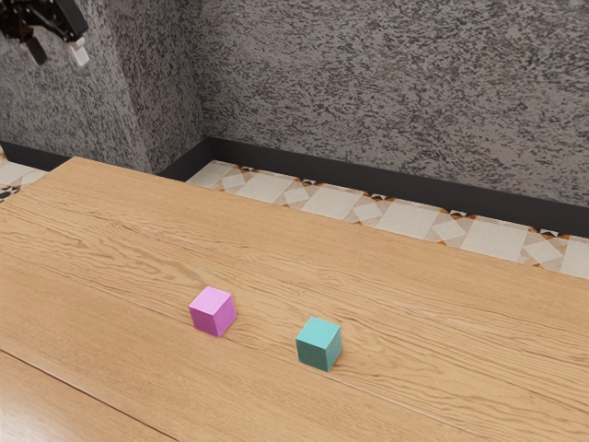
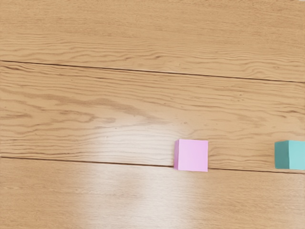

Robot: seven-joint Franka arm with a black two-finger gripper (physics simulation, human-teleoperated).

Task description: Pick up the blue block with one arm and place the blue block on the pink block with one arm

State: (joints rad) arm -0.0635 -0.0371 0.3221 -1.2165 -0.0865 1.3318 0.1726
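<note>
A pink block (image 1: pixel 213 310) rests on the wooden table (image 1: pixel 120 239), a little in front of its middle. The blue block (image 1: pixel 319 343), teal in colour, sits about one block-width away, toward the exterior view's right and slightly nearer the front edge. Both stand flat and apart from each other. My gripper (image 1: pixel 57 51) hangs high in the exterior view's upper left corner, far above and away from both blocks, open with nothing between its fingers. From the hand's camera the pink block (image 2: pixel 191 155) and part of the blue block (image 2: pixel 289 154) lie far below.
A speckled grey wall (image 1: pixel 386 83) with a dark baseboard stands behind the table, with tiled floor (image 1: pixel 414 216) between them. Bare tabletop surrounds both blocks on every side.
</note>
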